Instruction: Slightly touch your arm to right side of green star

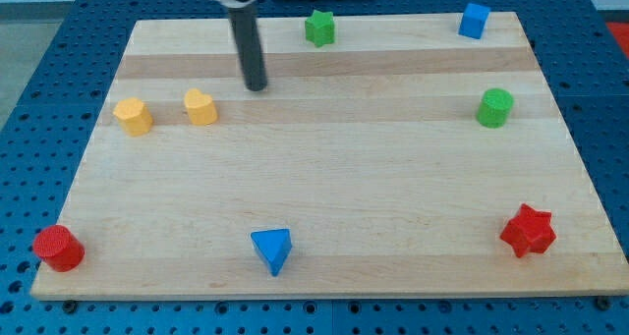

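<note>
The top of the dark rod is cut off by the view's top edge, so only its lower length shows, and there is no claw on this arm at all, only my tip [257, 86], which rests on the wood. A dark object behind the board at the view's top is cropped as well and cannot be made out.

The desk [324, 188] is a pale wooden board of jointed planks, lying on a blue perforated surface [29, 129] that shows on all sides.

Going from the view's left: a red cylinder block [57, 248] sits at the bottom left corner, right at the board's edge. Higher up, a yellow block [133, 115] whose shape is hard to tell and a yellow heart-shaped block [200, 107] stand near each other. My tip is just to the right of the yellow heart, apart from it. A blue triangular block [272, 249] lies near the bottom edge. The green star block [318, 27] sits close to the top edge, up and to the right of my tip and clearly apart from it; the tip is on the star's left, not its right. Farther right are a blue cube [474, 20] near the top right corner, a green cylinder block [495, 108] by the right edge, and a red star block [528, 231] near the bottom right corner.

The middle of the board is open wood, and bare wood lies between the green star and the blue cube.
</note>
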`<state>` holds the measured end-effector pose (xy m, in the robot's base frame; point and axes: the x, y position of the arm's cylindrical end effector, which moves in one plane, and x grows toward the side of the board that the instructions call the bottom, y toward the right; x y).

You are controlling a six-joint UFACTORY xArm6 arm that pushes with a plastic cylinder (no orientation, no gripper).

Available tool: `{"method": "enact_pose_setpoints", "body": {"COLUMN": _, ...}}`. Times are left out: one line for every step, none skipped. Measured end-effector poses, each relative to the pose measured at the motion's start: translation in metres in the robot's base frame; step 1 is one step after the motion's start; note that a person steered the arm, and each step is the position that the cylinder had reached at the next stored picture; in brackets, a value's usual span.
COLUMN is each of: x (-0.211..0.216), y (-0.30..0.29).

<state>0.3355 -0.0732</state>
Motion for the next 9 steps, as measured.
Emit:
{"method": "enact_pose_setpoints", "body": {"x": -0.014, "y": 0.068}}
{"method": "enact_pose_setpoints", "body": {"x": -0.034, "y": 0.117}}
{"method": "enact_pose_setpoints", "body": {"x": -0.075, "y": 0.127}}
{"method": "enact_pose_setpoints", "body": {"x": -0.082, "y": 0.127}}
{"method": "enact_pose_setpoints", "body": {"x": -0.097, "y": 0.121}}
{"method": "enact_pose_setpoints", "body": {"x": -0.097, "y": 0.107}}
{"method": "enact_pose_setpoints", "body": {"x": -0.097, "y": 0.098}}
{"method": "enact_pose_setpoints", "body": {"x": -0.108, "y": 0.098}}
{"method": "enact_pose_setpoints", "body": {"x": -0.113, "y": 0.116}}
